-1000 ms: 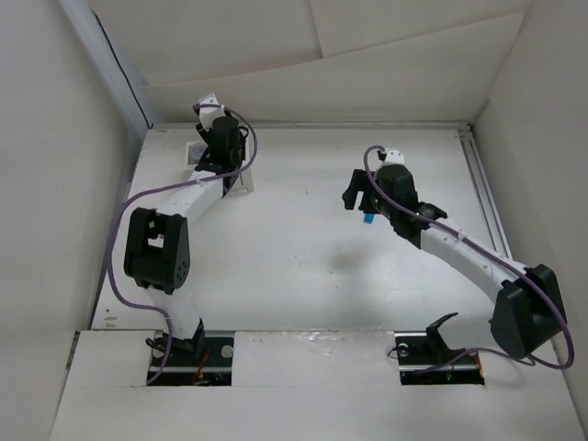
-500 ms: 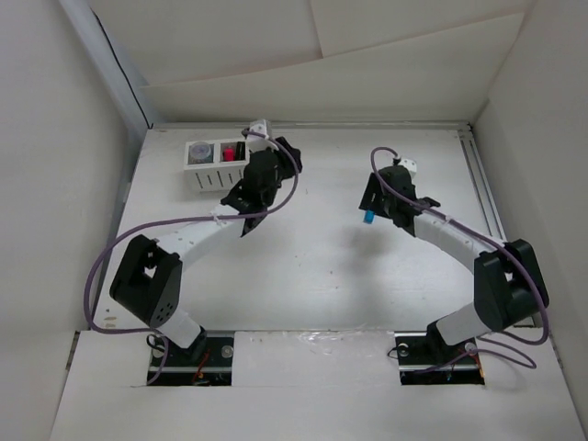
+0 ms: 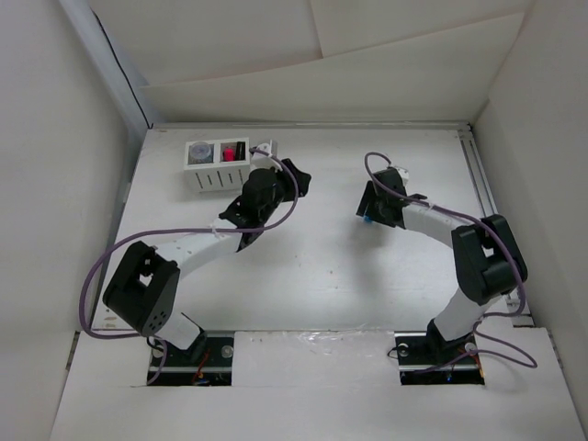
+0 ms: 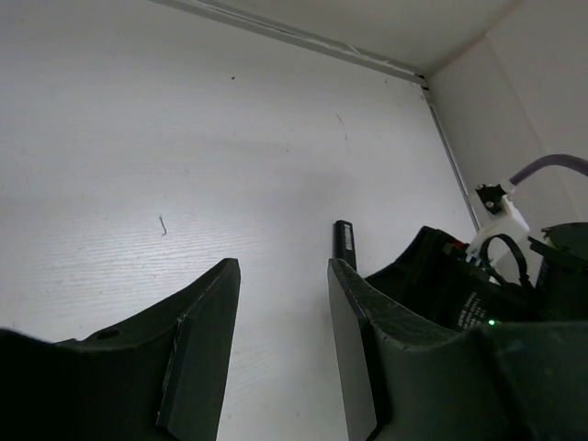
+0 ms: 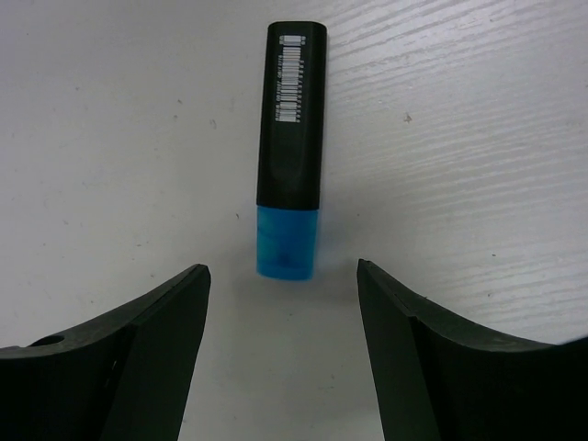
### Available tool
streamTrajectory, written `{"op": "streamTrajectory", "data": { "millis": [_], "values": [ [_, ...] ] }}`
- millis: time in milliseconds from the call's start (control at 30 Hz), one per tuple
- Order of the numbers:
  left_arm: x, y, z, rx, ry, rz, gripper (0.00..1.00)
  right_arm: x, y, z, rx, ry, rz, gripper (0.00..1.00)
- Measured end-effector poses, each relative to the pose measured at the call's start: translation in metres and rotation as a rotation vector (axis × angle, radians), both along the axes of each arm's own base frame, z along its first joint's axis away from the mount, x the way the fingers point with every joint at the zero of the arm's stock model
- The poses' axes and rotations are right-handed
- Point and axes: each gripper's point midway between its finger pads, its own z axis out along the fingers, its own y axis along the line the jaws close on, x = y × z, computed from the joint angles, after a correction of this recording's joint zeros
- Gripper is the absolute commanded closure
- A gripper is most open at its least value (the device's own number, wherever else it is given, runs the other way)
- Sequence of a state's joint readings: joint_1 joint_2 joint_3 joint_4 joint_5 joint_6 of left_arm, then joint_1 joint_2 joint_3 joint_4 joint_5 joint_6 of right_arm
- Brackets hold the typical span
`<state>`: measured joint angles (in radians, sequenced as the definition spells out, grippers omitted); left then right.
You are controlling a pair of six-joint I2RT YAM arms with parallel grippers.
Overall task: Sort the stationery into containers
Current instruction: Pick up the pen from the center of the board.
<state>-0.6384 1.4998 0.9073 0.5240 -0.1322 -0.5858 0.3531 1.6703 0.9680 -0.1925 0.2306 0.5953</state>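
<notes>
A highlighter with a black body and a blue cap lies flat on the table in the right wrist view, cap end toward me. My right gripper is open, its fingertips flanking the tip of the cap without touching it. From above, that gripper covers the highlighter. The white two-compartment box stands at the back left, with a grey roll in its left cell and a pink-capped highlighter in its right. My left gripper hangs right of the box, open and empty.
The left wrist view shows the black end of the highlighter past my right finger, and the right arm's wrist close behind it. A metal rail runs along the table's right side. White walls enclose the table.
My left arm has swung away from the box to the right. My right gripper has dropped down over the blue-capped highlighter, and its jaws have narrowed a little.
</notes>
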Motion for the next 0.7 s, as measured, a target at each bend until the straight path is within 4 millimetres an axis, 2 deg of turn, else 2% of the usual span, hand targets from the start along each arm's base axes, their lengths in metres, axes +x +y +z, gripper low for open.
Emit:
{"op": "streamTrajectory", "data": {
  "millis": [233,600,700],
  "values": [
    [-0.005,-0.005,0.012,-0.03,-0.027,-0.04,0.59,0.01,0.005,-0.006,0.01,0.01,-0.011,0.37],
    [-0.014,-0.013,0.01,-0.038,-0.018,-0.106,0.59,0.024,0.01,0.0,0.019,-0.005,-0.015,0.39],
    [-0.018,-0.011,0.015,-0.045,-0.027,-0.111,0.59,0.027,0.011,-0.001,0.013,0.0,-0.011,0.42]
  ]
}}
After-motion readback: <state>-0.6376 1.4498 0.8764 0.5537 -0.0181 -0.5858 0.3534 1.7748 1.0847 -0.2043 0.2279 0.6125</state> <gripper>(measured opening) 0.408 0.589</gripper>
